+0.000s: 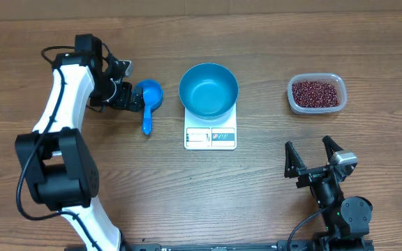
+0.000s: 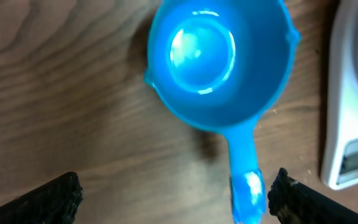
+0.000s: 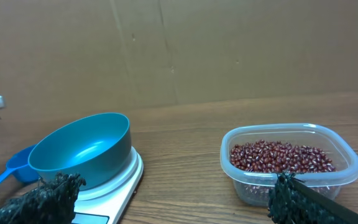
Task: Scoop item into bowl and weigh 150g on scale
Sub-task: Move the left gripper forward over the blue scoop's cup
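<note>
Wood table | bowl sits on scale | left gripper wide above scoop left of scale | right gripper wide | only right wrist shows me cardboard wall

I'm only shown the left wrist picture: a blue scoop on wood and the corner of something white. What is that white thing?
Observer: A small kitchen scale, with an empty teal bowl standing on it.
Operator: So what is there to scoop?
Observer: Dark red beans, in a clear tub on the other side of the scale from your scoop.
</note>
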Robot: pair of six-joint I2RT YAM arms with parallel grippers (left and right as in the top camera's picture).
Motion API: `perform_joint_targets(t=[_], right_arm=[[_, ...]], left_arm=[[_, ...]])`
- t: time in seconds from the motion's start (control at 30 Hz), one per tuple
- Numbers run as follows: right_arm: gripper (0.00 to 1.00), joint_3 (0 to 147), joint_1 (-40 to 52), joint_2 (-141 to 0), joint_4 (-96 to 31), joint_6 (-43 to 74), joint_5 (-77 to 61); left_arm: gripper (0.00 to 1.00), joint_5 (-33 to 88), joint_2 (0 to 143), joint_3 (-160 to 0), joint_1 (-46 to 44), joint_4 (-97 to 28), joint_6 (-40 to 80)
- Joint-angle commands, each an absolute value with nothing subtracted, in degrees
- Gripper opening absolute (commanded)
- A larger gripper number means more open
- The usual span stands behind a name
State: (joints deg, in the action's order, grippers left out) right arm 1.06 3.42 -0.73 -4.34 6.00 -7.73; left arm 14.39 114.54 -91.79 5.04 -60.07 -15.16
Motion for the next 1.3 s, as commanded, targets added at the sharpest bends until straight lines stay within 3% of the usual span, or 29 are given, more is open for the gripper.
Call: perform_joint_targets(t=[0.0, 0.3, 0.57, 1.27], right_arm=[[1.00, 0.5, 3.6, -0.2, -4.2, 6.1, -8.2], [1.00, 0.5, 3.6, -0.2, -4.2, 6.1, -8.2], [1.00, 0.5, 3.6, -0.2, -4.2, 6.1, -8.2], [1.00, 0.5, 3.6, -0.2, -4.2, 6.1, -8.2]], left_arm=[[1.00, 15.1, 116.5, -93.3, 5.6, -58.0, -13.8], [0.99, 14.2, 116.9, -93.3, 5.5, -54.0, -10.8], [1.00, 6.4, 116.9, -93.3, 3.3, -51.9, -8.5], [1.00, 6.0, 116.9, -92.3, 1.5, -46.4, -7.0]])
